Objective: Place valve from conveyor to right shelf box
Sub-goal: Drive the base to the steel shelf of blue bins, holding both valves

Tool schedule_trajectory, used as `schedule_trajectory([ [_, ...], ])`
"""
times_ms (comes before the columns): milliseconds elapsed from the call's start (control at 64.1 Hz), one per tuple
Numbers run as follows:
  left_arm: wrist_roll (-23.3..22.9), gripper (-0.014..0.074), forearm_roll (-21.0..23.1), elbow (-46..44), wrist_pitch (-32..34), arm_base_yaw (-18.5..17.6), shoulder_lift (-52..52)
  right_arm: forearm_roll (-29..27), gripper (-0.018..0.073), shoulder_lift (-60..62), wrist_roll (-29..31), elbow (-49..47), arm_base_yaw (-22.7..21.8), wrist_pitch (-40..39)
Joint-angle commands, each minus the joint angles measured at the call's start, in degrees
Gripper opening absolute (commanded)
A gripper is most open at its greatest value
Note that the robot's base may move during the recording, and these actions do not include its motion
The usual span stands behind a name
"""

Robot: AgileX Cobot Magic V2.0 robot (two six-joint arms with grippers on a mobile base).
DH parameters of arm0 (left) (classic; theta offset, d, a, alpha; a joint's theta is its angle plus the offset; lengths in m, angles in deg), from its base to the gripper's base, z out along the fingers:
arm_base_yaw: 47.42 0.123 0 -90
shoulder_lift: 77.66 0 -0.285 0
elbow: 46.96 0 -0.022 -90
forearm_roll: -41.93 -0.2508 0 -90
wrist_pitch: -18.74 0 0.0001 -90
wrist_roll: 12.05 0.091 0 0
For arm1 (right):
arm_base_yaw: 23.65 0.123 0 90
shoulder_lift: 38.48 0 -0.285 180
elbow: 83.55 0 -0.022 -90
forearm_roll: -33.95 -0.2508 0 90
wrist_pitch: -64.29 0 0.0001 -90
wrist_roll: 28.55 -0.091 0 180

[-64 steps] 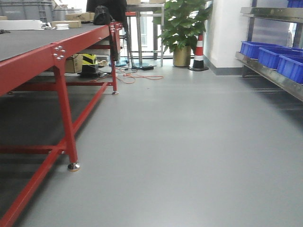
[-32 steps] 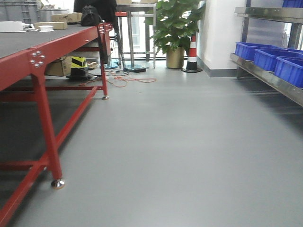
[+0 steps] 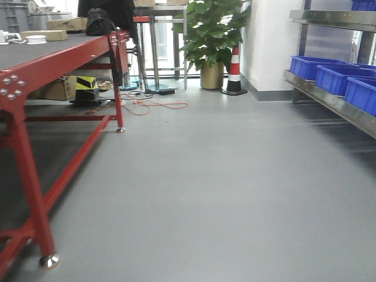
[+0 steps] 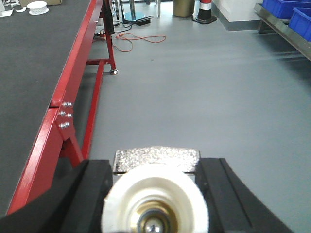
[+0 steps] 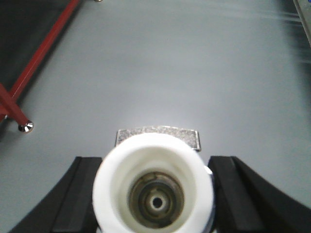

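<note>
Smooth grey floor [image 3: 235, 194] beside red-framed woven conveyor [image 4: 34, 73]

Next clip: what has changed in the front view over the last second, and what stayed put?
The base rolled forward along the aisle: the conveyor leg slid left and down in frame; the plant, cone and blue bins drifted left. Nothing in the room itself moved. Wrist views show only now: left claw clamps a valve, right claw a second valve, so grasp changes cannot be judged.
</note>
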Motion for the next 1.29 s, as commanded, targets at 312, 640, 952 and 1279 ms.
schedule_trajectory([
  [312,-0.3,-0.0111,0.4,-0.7,3.3,-0.4,-0.6,0.4,-0.0153,0.9,0.1,-1.2,0.1,-3.9],
  [640,-0.3,-0.0111,0.4,-0.7,3.3,-0.4,-0.5,0.4,-0.0153,0.9,0.1,-1.2,0.1,-3.9],
  [952,-0.3,-0.0111,0.4,-0.7,3.3,-0.4,-0.5,0.4,-0.0153,0.9,0.1,-1.2,0.1,-3.9],
  [1279,-0.3,-0.0111,0.4,-0.7,3.3,-0.4,-0.5,0.4,-0.0153,0.9,0.1,-1.2,0.1,-3.9],
])
